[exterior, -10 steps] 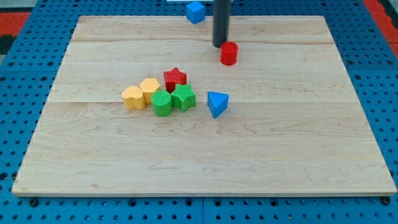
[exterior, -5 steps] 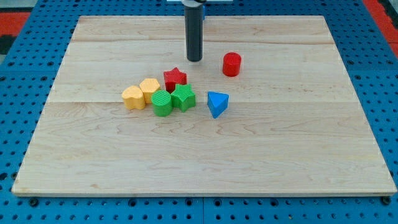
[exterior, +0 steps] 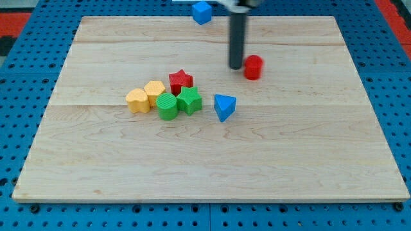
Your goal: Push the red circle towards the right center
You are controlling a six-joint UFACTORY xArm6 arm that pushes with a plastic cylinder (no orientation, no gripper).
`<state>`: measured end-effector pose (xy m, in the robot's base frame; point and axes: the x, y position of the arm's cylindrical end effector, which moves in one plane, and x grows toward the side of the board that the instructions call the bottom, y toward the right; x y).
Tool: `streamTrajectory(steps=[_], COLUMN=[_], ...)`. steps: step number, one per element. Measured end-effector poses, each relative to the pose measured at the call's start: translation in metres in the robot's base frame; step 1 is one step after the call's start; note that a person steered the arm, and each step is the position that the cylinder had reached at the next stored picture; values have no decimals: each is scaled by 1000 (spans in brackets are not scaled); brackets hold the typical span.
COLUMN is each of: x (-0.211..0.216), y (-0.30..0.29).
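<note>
The red circle [exterior: 253,67], a short red cylinder, stands on the wooden board [exterior: 308,154] right of centre, in the upper part of the view. My tip [exterior: 236,66] is down on the board just to the left of the red circle, close against its left side. The dark rod rises from there to the view's top edge.
A cluster sits left of centre: a red star [exterior: 180,81], a green star-like block [exterior: 189,101], a green rounded block [exterior: 167,106] and two yellow blocks [exterior: 145,96]. A blue triangle [exterior: 224,106] lies below my tip. A blue block [exterior: 201,12] sits at the board's top edge.
My tip swung left away from the red circle, then came back to its left side. The red circle has shifted right and slightly down the view.
</note>
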<state>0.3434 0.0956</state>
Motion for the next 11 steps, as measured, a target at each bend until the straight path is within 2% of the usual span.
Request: streamTrajectory(steps=[1,2,3,4,5,6,8,9,10,11], x=[15,10,27,-6,-92,-151,-152,-129,-133,-95], y=[34,51,91,67,31,31,20,-60,-198,-178])
